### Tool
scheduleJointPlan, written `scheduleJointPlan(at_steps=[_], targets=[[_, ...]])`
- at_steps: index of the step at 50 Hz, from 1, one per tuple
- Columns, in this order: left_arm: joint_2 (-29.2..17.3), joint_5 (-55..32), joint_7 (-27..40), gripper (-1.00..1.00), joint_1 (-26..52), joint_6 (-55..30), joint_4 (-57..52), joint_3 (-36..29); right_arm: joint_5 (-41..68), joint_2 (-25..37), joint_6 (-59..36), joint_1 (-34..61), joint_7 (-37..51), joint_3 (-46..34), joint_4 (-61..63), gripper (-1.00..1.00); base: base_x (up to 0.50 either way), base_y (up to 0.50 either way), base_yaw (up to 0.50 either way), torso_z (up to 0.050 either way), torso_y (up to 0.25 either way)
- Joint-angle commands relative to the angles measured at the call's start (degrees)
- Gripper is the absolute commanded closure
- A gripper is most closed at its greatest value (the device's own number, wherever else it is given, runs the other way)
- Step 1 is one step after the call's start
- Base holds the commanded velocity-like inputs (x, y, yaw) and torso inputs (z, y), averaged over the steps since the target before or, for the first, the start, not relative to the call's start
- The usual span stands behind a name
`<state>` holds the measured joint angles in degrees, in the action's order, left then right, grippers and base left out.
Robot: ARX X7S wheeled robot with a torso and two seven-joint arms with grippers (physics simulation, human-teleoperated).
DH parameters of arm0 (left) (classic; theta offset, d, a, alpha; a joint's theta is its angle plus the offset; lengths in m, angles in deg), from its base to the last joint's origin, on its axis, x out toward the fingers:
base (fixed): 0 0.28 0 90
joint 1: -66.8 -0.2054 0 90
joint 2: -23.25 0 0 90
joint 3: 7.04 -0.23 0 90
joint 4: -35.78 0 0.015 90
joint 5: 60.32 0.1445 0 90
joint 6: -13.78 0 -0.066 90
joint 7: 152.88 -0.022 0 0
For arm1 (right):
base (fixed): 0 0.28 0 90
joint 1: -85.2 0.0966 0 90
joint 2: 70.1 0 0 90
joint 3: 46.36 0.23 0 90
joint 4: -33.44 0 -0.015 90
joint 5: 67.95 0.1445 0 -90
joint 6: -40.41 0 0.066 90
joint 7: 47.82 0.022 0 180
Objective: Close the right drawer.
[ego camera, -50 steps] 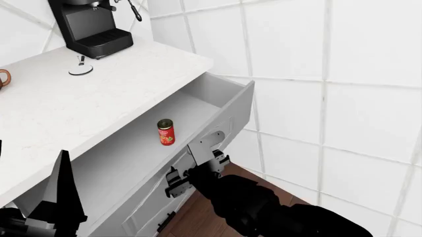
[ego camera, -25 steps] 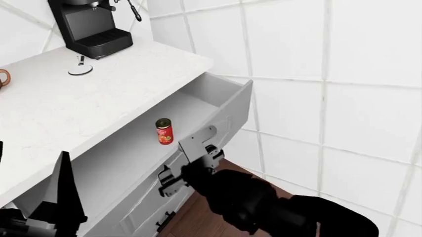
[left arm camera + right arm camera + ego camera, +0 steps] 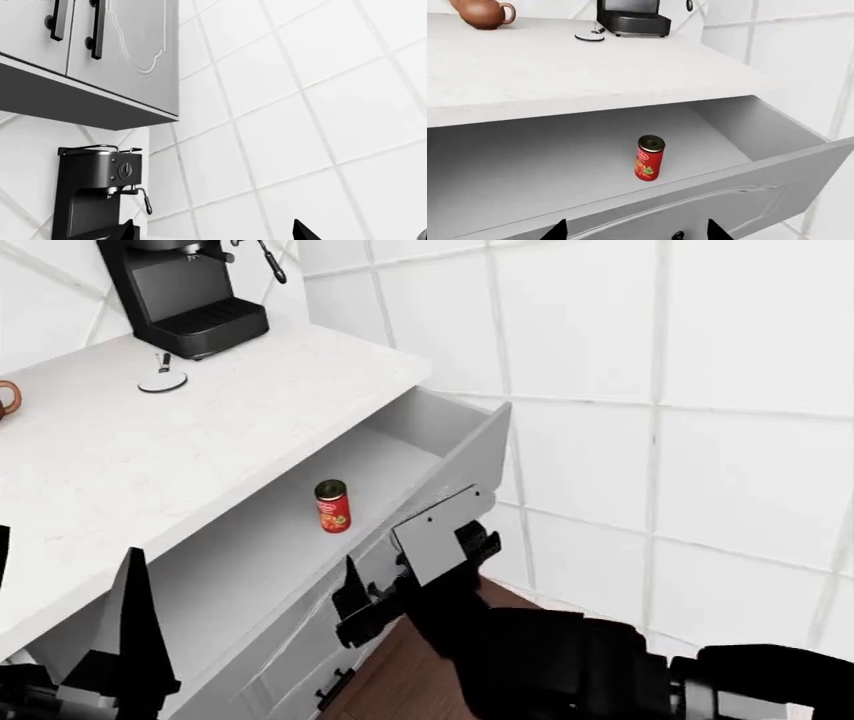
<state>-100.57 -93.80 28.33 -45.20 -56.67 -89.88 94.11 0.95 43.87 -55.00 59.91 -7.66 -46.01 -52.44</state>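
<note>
My right pincer point(image 3: 635, 231) shows only two dark fingertips point(image 3: 558, 231), spread apart over the moulded grey front of the right drawer point(image 3: 720, 197). The drawer stands open beneath the white table point(image 3: 560, 70). A red can point(image 3: 648, 158) stands upright on its pale floor. Far back on the table sit a brown teapot point(image 3: 482, 12) and a black coffee machine point(image 3: 630, 17).

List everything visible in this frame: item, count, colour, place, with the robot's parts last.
Drawer: one, light grey, open under the counter.
Can: one, red, upright inside the drawer.
Counter: one, white, above the drawer.
Coffee machine: one, black, at the counter's back.
Teapot: one, brown, on the counter.
Wall cabinets: grey with black handles, above the coffee machine.
Right gripper: black, at the drawer front, open.
Left gripper: black, raised beside the counter, open.
</note>
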Motion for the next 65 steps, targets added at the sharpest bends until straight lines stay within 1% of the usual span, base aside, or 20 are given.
scheduleJointPlan(at_steps=[1, 5, 12, 22, 34, 40, 46, 54, 61, 63, 65], targets=[[-0.1, 0.0, 0.1, -1.00, -0.2, -0.2, -0.6, 0.0, -1.6, 10.2, -3.7, 3.2, 15.8, 0.1, 22.8, -1.00, 0.00, 0.00, 0.00, 0.000, 0.000], [0.0, 0.1, 0.0, -1.00, 0.0, -0.1, -0.4, -0.2, -1.4, 12.5, -5.1, 5.3, 19.8, 1.0, 27.4, -1.00, 0.00, 0.00, 0.00, 0.000, 0.000], [0.1, 0.2, -0.2, -1.00, 0.2, -0.1, 0.1, -0.5, -1.7, 16.3, -7.1, 8.6, 24.8, 2.5, 31.7, -1.00, 0.00, 0.00, 0.00, 0.000, 0.000], [0.4, 0.7, -0.3, -1.00, 0.6, -0.3, 0.1, -1.4, -1.0, 23.4, -10.8, 12.8, 35.5, 4.6, 42.2, -1.00, 0.00, 0.00, 0.00, 0.000, 0.000], [0.6, 0.8, -0.6, -1.00, 0.8, -0.1, 0.5, -1.7, -0.2, 30.0, -12.8, 15.7, 43.3, 6.7, 50.3, -1.00, 0.00, 0.00, 0.00, 0.000, 0.000], [0.7, 0.8, -0.5, -1.00, 0.8, 0.0, 0.4, -1.7, -1.1, 33.2, -13.1, 15.8, 44.7, 7.1, 52.7, -1.00, 0.00, 0.00, 0.00, 0.000, 0.000], [0.8, 0.8, -0.6, -1.00, 1.0, 0.1, 0.7, -1.8, -1.4, 35.1, -13.5, 16.2, 46.7, 7.5, 55.0, -1.00, 0.00, 0.00, 0.00, 0.000, 0.000], [1.0, 0.8, -0.8, -1.00, 1.0, 0.4, 1.1, -1.8, 0.8, 33.6, -13.6, 20.9, 49.5, 5.2, 55.8, -1.00, 0.00, 0.00, 0.00, 0.000, 0.000], [0.9, 0.7, -0.7, -1.00, 0.8, 0.4, 0.9, -1.6, 1.1, 33.8, -13.3, 22.1, 49.8, 4.8, 55.9, -1.00, 0.00, 0.00, 0.00, 0.000, 0.000], [0.8, 0.6, -0.6, -1.00, 0.4, 0.5, 0.5, -1.3, 0.9, 34.8, -12.5, 23.9, 49.8, 3.3, 55.9, -1.00, 0.00, 0.00, 0.00, 0.000, 0.000], [0.8, 0.7, -0.6, -1.00, 0.4, 0.5, 0.5, -1.3, -0.4, 37.3, -9.7, 27.8, 49.8, -1.4, 55.9, -1.00, 0.00, 0.00, 0.00, 0.000, 0.000]])
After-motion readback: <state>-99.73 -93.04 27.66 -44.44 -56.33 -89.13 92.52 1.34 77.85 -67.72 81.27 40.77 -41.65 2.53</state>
